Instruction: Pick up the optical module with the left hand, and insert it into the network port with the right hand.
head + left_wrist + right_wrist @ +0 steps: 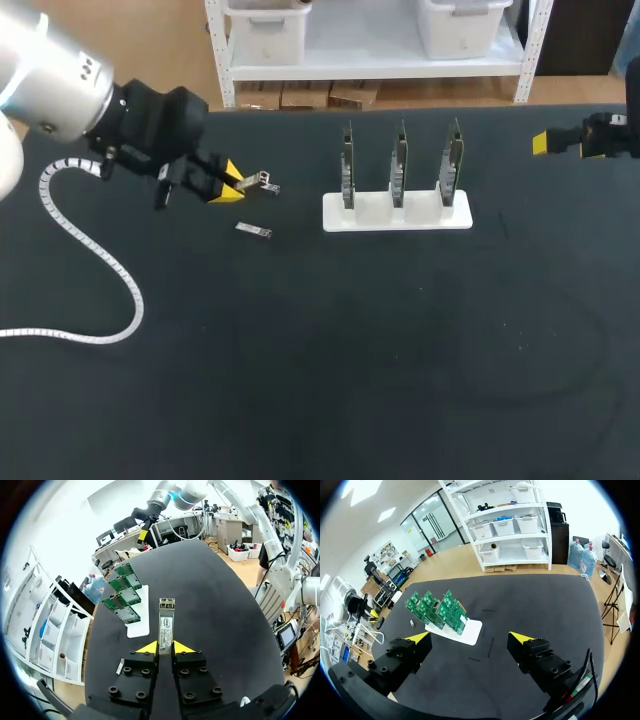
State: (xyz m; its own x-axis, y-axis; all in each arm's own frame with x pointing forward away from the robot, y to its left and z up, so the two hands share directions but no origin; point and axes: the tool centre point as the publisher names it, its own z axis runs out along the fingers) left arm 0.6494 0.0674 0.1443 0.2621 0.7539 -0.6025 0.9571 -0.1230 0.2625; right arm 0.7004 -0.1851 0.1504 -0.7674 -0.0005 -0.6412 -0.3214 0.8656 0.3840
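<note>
Cannot make out the ports on the three green boards (399,165): too small in every view. In the head view, see both yellow tips of the right gripper (541,143), one only partly, and the arm behind it cut off by the right edge. In the right wrist view, find the same gripper wide open, with nothing between the fingers (522,639), only bare table (530,605) ahead, and well apart from the white rack (462,631). Cannot see the rear end of the module (166,622) in the left wrist view: hidden between the black fingers. Pinched there by the left gripper (165,647), nearly closed, with both yellow tips pressing on its two long sides and the front end sticking out ahead, toward the rack. In the head view, found in that gripper at the left of the rack, well apart from it. Near it on the table, on the robot's side, see a second module (254,231), lying flat; also visible beside the left gripper in its wrist view, but too small to tell any detail.
</note>
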